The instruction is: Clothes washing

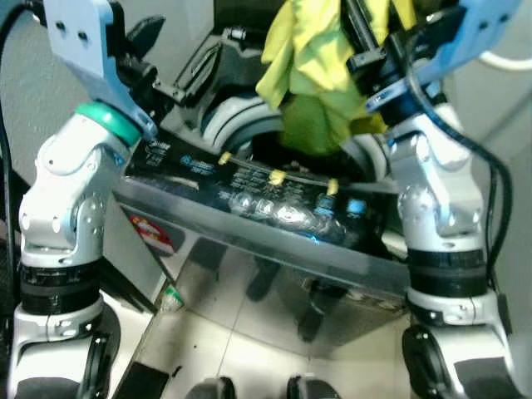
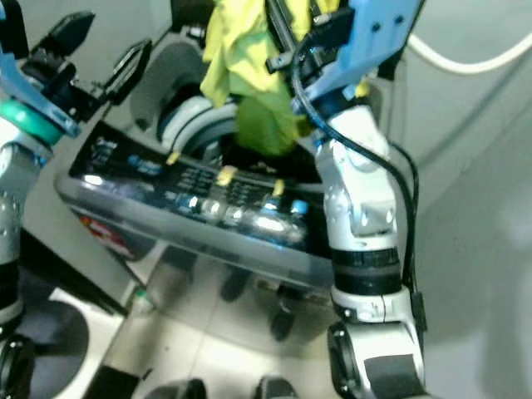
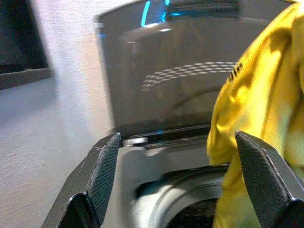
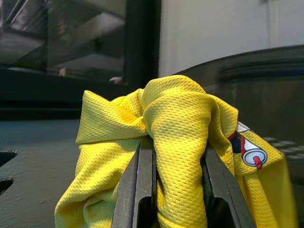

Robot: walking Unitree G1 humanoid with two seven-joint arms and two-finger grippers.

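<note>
Right gripper (image 4: 173, 185) clamps yellow garment (image 4: 175, 137) above washer drum (image 1: 249, 125).

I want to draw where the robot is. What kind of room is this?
Probably a laundry corner in a home. A top-loading washing machine stands with its lid up and its control panel lit, and the right tool holds a yellow shirt over the open drum. Pale floor tiles lie below.

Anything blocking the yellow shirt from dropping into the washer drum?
Nothing visible. The right gripper holds the yellow shirt directly above the open drum; the lid is raised and the left gripper is off to the side.
</note>
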